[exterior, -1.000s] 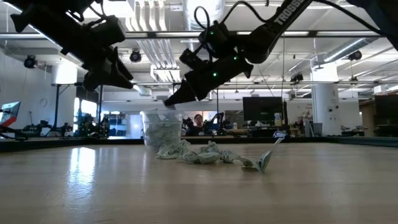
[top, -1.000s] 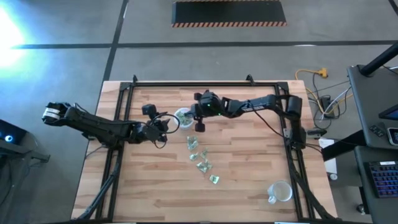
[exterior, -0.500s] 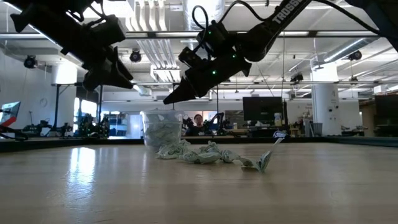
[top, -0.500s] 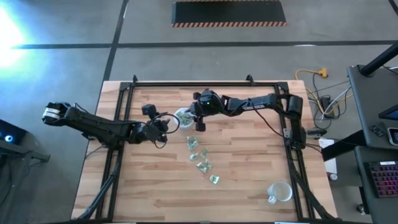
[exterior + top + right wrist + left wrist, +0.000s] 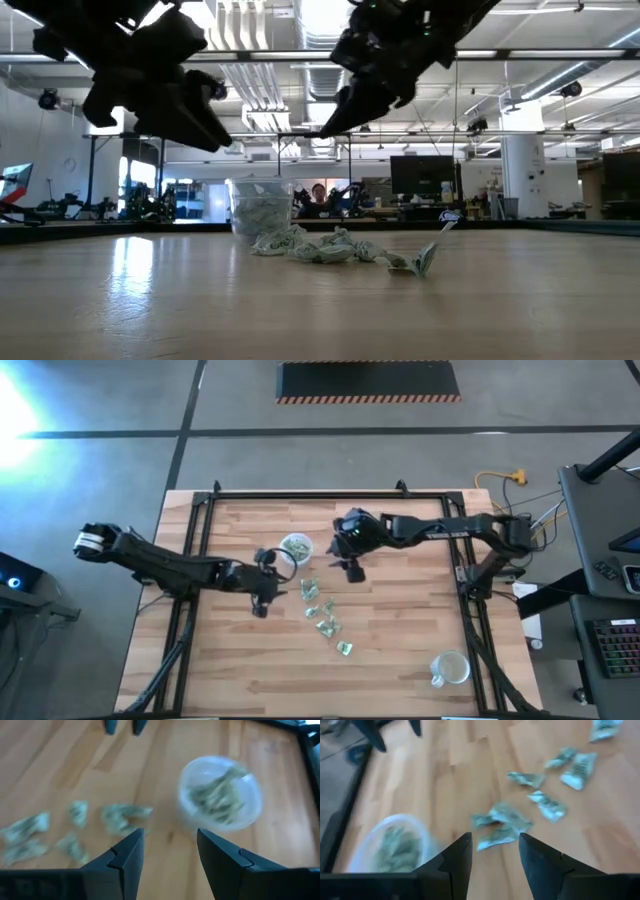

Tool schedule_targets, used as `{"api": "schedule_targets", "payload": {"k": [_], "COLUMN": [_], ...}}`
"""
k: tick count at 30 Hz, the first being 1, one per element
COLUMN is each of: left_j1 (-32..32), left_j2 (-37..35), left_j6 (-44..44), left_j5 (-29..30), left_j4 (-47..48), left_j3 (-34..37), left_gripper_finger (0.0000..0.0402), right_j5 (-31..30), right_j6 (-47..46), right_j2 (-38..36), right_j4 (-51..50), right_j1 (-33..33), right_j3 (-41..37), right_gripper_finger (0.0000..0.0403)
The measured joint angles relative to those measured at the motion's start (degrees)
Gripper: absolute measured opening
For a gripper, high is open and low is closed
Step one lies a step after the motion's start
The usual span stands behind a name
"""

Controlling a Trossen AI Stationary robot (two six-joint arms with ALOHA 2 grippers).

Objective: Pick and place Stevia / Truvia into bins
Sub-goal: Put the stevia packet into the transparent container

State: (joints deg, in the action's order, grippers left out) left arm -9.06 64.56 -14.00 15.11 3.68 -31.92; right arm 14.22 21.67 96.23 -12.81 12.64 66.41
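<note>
1. The sachets (image 5: 325,615) are seen scattered loose on the wooden table (image 5: 400,650), in a short line running from near the table's middle toward its near edge; in the low view they form a crumpled heap (image 5: 335,247) just beside the cup.
2. More sachets are seen inside a translucent cup (image 5: 295,547), which stands upright near the middle of the table, toward the far edge. It is also recorded in the low view (image 5: 261,207), left wrist view (image 5: 395,845) and right wrist view (image 5: 220,792).
3. A second cup (image 5: 450,668) is noted near the table's near right corner, well apart from the sachets; its contents cannot be told.
4. The left gripper (image 5: 262,600) is held above the table just left of the sachet line; its fingers (image 5: 455,865) are parted by a narrow gap and nothing is held between them.
5. The right gripper (image 5: 352,568) is held above the table just right of the filled cup; its fingers (image 5: 125,860) are spread moderately, with nothing between them.
6. In the low view, both grippers are raised clear of the table.
</note>
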Motion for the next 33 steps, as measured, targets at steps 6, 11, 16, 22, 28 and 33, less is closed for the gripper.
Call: {"api": "schedule_targets", "payload": {"k": [6, 11, 16, 22, 28, 33], "left_j1": [-0.4, -0.3, -0.2, 0.4, 0.9, 1.5], "left_j2": [9.0, 17.0, 23.7, 28.9, 31.4, 31.3], "left_j6": [-1.8, -1.3, -1.4, -1.4, -0.5, 1.8], "left_j5": [-3.5, -3.4, -1.8, -0.9, -0.9, -0.6], "left_j4": [-11.4, -20.4, -23.8, -23.7, -23.5, -20.1], "left_j3": [-0.2, -0.6, -2.9, -5.8, -6.7, -6.9], "left_gripper_finger": [0.0130, 0.0125, 0.0125, 0.0125, 0.0125, 0.0125], "right_j5": [-0.2, -2.1, -2.8, -2.7, -2.4, -2.4], "right_j6": [-0.3, -1.9, -3.5, -5.0, -5.1, -5.0], "right_j2": [-8.1, -14.0, -19.6, -24.0, -23.9, -23.4], "right_j4": [1.3, 2.3, 3.2, 4.3, 4.5, 4.6], "right_j1": [-0.8, -0.5, -0.4, -0.6, -0.9, -1.0], "right_j3": [-10.7, -17.5, -20.3, -22.0, -22.3, -22.3], "right_gripper_finger": [0.0164, 0.0162, 0.0162, 0.0162, 0.0162, 0.0162]}}
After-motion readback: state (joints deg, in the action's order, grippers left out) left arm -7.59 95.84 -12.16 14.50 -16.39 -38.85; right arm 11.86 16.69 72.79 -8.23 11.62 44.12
